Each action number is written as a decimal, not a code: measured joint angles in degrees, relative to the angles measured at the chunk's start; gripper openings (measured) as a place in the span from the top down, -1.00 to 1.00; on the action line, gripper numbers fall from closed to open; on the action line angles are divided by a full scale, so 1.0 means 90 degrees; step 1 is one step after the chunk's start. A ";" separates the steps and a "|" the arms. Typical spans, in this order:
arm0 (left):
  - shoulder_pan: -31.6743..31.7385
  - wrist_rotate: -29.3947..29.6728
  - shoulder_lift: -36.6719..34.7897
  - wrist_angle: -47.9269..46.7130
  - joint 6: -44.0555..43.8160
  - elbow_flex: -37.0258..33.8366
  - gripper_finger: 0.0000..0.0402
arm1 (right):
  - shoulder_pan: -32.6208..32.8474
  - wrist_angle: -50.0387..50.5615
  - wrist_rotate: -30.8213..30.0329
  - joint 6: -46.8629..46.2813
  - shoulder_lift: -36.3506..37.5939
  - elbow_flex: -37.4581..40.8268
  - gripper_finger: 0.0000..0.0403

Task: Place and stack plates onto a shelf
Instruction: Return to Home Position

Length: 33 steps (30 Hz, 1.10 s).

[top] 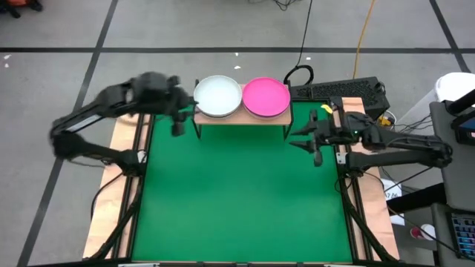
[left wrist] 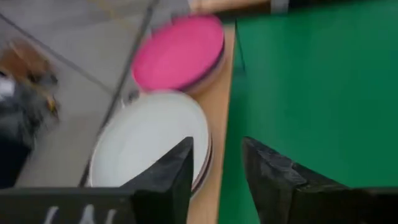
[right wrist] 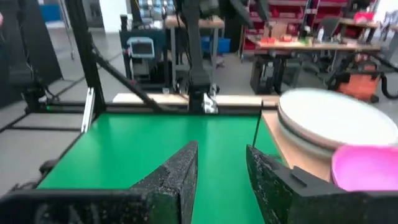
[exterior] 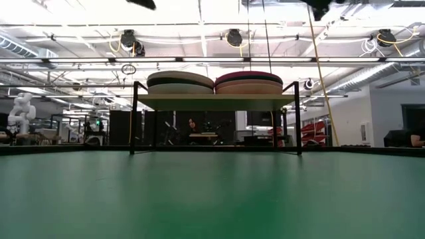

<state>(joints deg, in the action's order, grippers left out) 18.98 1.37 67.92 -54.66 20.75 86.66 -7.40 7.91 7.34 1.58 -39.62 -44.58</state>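
both ajar: left claw (left wrist: pixel 217 142), right claw (right wrist: pixel 221 147)

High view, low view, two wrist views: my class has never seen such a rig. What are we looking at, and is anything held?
Two robot arms work over a green mat. The high view looks straight down; the low view looks level across the mat; each wrist view looks past that arm's own jaws. The left arm and right arm flank a wooden shelf. Their jaws are open and empty. On the shelf stand two plate stacks, topped by a white plate and a magenta plate.
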 joint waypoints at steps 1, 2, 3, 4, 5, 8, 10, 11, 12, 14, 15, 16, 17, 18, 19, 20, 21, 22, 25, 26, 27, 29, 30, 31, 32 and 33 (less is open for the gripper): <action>-0.0062 -0.0013 -0.0375 0.0255 -0.0044 -0.0291 0.33 | 0.0000 0.0246 -0.0006 -0.0027 0.0145 0.0001 0.40; -0.0125 -0.0026 -0.0730 0.0456 -0.0090 -0.0571 0.37 | 0.0000 0.0414 -0.0008 -0.0084 0.0285 0.0014 0.40; -0.0188 -0.0038 -0.1087 0.0569 -0.0162 -0.0831 0.42 | 0.0000 0.0471 -0.0010 -0.0149 0.0426 0.0060 0.40; -0.0253 -0.0052 -0.1467 0.0658 -0.0278 -0.1107 0.47 | 0.0000 0.0473 -0.0008 -0.0219 0.0573 0.0134 0.40; -0.0333 -0.0055 -0.1848 0.0794 -0.0417 -0.1374 0.52 | 0.0000 0.0470 -0.0008 -0.0251 0.0755 0.0231 0.40; -0.0617 -0.0058 -0.3038 0.1294 -0.0722 -0.2252 0.60 | 0.0003 0.0358 -0.0091 -0.0196 0.1296 0.0624 0.40; -0.0777 -0.0124 -0.3839 0.1707 -0.0881 -0.2860 0.61 | 0.0002 0.0094 -0.0299 -0.0107 0.1638 0.1000 0.40; -0.0821 -0.0130 -0.4230 0.1910 -0.0957 -0.3156 0.61 | 0.0002 -0.0125 -0.0341 -0.0077 0.1791 0.1222 0.40; -0.0865 -0.0126 -0.4590 0.2107 -0.1042 -0.3439 0.61 | 0.0000 -0.0359 -0.0344 -0.0067 0.1913 0.1466 0.40; -0.0929 -0.0133 -0.5255 0.2291 -0.1207 -0.3958 0.61 | 0.0000 -0.0728 -0.0319 -0.0089 0.2134 0.1933 0.40; -0.0956 -0.0161 -0.5553 0.2363 -0.1291 -0.4193 0.61 | 0.0002 -0.0909 -0.0298 -0.0120 0.2228 0.2153 0.40; -0.0968 -0.0168 -0.5855 0.2423 -0.1363 -0.4435 0.61 | 0.0002 -0.1055 -0.0303 -0.0150 0.2321 0.2359 0.40; -0.0978 -0.0173 -0.6137 0.2457 -0.1425 -0.4675 0.62 | 0.0002 -0.1136 -0.0310 -0.0180 0.2413 0.2555 0.40; -0.0987 -0.0165 -0.6405 0.2547 -0.1494 -0.4914 0.62 | 0.0002 -0.1218 -0.0314 -0.0211 0.2501 0.2736 0.40; -0.0986 -0.0163 -0.6644 0.2683 -0.1589 -0.5149 0.62 | 0.0000 -0.1310 -0.0314 -0.0252 0.2581 0.2894 0.40; -0.0986 -0.0175 -0.6888 0.2839 -0.1680 -0.5397 0.62 | 0.0000 -0.1423 -0.0314 -0.0277 0.2648 0.3066 0.40; -0.0986 -0.0192 -0.7114 0.2964 -0.1764 -0.5646 0.62 | 0.0002 -0.1545 -0.0311 -0.0318 0.2721 0.3239 0.40; -0.0986 -0.0232 -0.7315 0.3133 -0.1845 -0.5878 0.62 | 0.0000 -0.1679 -0.0314 -0.0349 0.2803 0.3399 0.40; -0.0988 -0.0423 -0.7519 0.3846 -0.2003 -0.6524 0.62 | 0.0002 -0.2401 -0.0314 -0.0383 0.3001 0.3903 0.40; -0.0989 -0.0502 -0.7513 0.3874 -0.2046 -0.6666 0.62 | 0.0001 -0.2694 -0.0311 -0.0371 0.3051 0.4105 0.40; -0.0995 -0.0564 -0.7483 0.4047 -0.2069 -0.6831 0.62 | 0.0002 -0.2927 -0.0306 -0.0329 0.3087 0.4308 0.40; -0.0995 -0.0685 -0.7311 0.4825 -0.2090 -0.7165 0.62 | 0.0002 -0.3235 -0.0301 -0.0165 0.3180 0.4635 0.40; -0.0996 -0.0740 -0.7307 0.4945 -0.2108 -0.7385 0.62 | 0.0001 -0.3488 -0.0302 -0.0069 0.3198 0.4787 0.40; -0.0998 -0.0803 -0.7312 0.5083 -0.2163 -0.7594 0.62 | 0.0002 -0.3611 -0.0319 -0.0025 0.3220 0.4822 0.40; -0.1000 -0.0842 -0.7296 0.5395 -0.2217 -0.7761 0.62 | 0.0002 -0.3396 -0.0314 0.0004 0.3257 0.4816 0.40; -0.1009 -0.0848 -0.7298 0.5783 -0.2275 -0.7942 0.62 | 0.0002 -0.3394 -0.0300 0.0012 0.3240 0.4817 0.40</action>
<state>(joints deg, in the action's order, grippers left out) 9.90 -6.26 2.24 -2.62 0.28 15.18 -7.38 -22.64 4.63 1.69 -10.47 -1.23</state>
